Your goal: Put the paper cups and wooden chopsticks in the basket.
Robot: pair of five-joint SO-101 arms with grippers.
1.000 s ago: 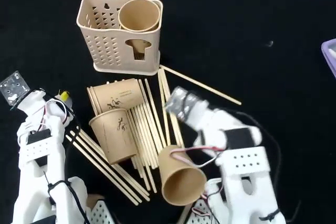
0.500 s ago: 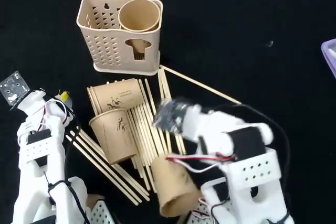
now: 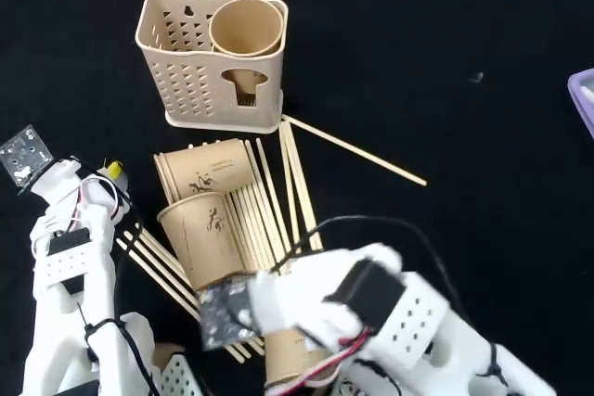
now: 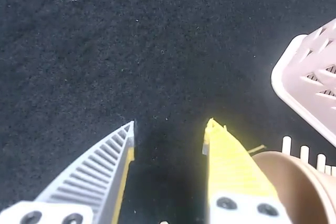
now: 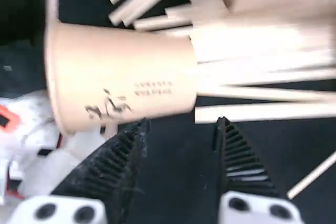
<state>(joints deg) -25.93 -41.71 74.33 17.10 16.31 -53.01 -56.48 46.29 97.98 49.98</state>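
Observation:
The beige slotted basket [image 3: 212,62] stands at the back left with one paper cup [image 3: 246,27] upright inside it. Two more cups [image 3: 206,169] [image 3: 202,238] lie on a spread of wooden chopsticks [image 3: 264,215]. A further cup [image 3: 290,361] lies at the front edge, partly under my right arm [image 3: 371,308]. My right gripper [image 5: 184,124] is open, its fingertips just short of that lying cup [image 5: 121,87], beside chopsticks [image 5: 262,51]. My left gripper [image 4: 170,124] is open over bare cloth, with a cup [image 4: 294,182] and the basket's corner [image 4: 310,93] beside it.
One chopstick [image 3: 357,150] lies apart, slanting to the right from the basket's foot. A purple container [image 3: 583,95] pokes in at the right edge. The left arm [image 3: 65,238] stands at the front left. Black cloth covers the table.
My right arm has swung left and toward the front edge, now over the front cup, which shifted a little left. The left arm has stayed still.

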